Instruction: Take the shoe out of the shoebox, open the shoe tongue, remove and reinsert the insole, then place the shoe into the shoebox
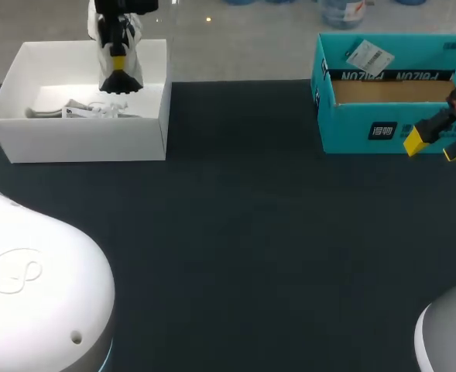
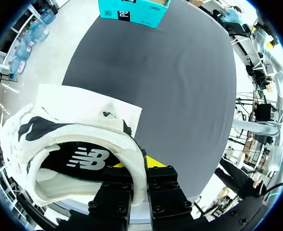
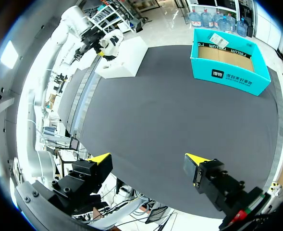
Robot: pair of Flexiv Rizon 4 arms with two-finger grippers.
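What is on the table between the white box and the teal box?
Nothing. In the head view, the stretch from the white box to the teal box is only bare dark table.

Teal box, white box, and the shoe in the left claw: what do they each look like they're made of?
Teal box: likely cardboard, with a bare brown inner wall and a matte printed teal outside.
White box: probably paperboard, with thin flat walls and a smooth matte white finish.
Shoe, gripped by the left claw: white padded collar that looks like fabric, with a dark lining inside. The rest is unclear.
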